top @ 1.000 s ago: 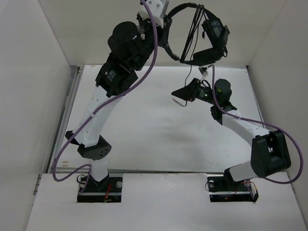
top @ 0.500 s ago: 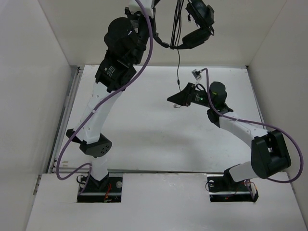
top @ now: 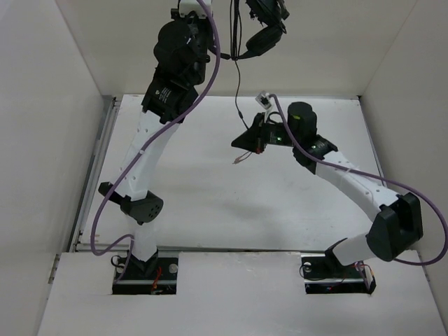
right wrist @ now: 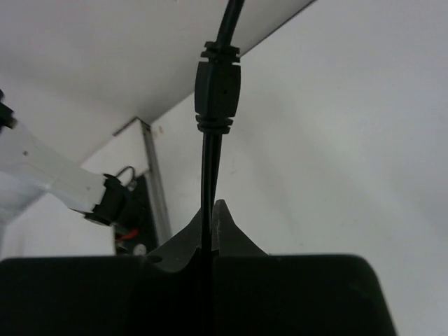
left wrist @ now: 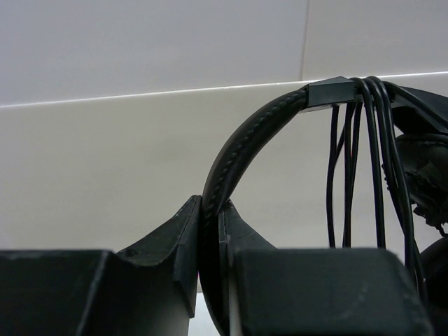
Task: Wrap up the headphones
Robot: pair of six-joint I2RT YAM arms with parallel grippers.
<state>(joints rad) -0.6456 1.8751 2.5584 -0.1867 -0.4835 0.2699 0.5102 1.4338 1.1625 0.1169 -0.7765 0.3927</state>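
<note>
The black headphones (top: pixel 260 35) hang high at the top edge of the top view. My left gripper (left wrist: pixel 210 213) is shut on the padded headband (left wrist: pixel 241 143). It is mostly beyond the top edge of the top view. Several turns of thin cable (left wrist: pixel 358 161) hang over the headband beside an earcup (left wrist: pixel 423 168). The cable (top: pixel 236 91) drops straight down to my right gripper (top: pixel 238 143), which is shut on it above the table. In the right wrist view (right wrist: pixel 211 210) the cable's inline block (right wrist: pixel 217 94) sits just past the fingertips. The reddish plug (top: pixel 239 160) dangles below.
White walls enclose the white table (top: pixel 210 203). A metal rail (top: pixel 105 154) runs along its left edge. The left arm's purple cable (top: pixel 210 77) loops beside the arm, and the right arm's purple cable (top: pixel 392 185) trails over the right side.
My left arm has carried the headphones up and to the left, toward the top edge. My right gripper has moved left with the cable, which now hangs straighter.
</note>
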